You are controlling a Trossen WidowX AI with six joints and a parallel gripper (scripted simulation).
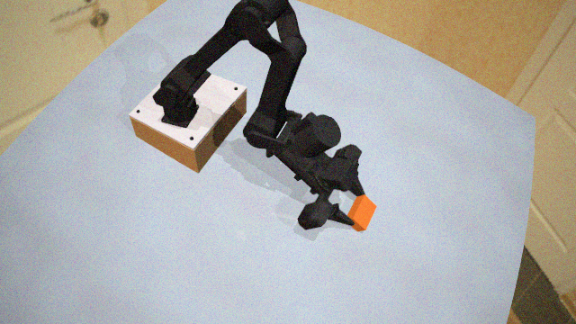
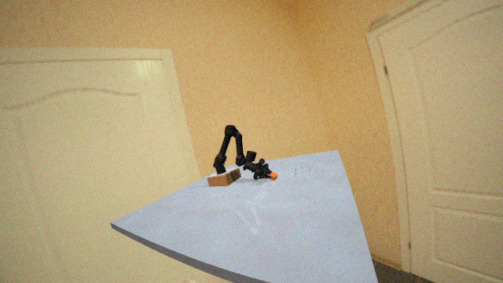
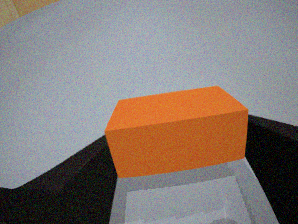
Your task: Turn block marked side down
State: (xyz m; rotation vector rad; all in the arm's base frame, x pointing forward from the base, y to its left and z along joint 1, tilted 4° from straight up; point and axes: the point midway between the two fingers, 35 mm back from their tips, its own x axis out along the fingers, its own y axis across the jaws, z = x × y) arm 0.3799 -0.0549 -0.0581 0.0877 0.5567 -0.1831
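Observation:
An orange block [image 1: 364, 212] [image 2: 273, 176] [image 3: 177, 142] is held by its two ends between the fingertips of my gripper [image 1: 358, 210] [image 3: 177, 132]. My gripper is shut on it and points forward and down at a shallow slant. The block is tilted with the gripper. Whether it touches the table [image 1: 180, 252] [image 2: 275, 228] cannot be told for certain. The block's visible faces are plain orange; no marked side shows in any view.
The arm's base stands on a wooden box with a white top [image 1: 216, 99] [image 2: 224, 180], behind and to the left of the block in the top view. The table's far right edge [image 1: 534, 148] lies beyond the block.

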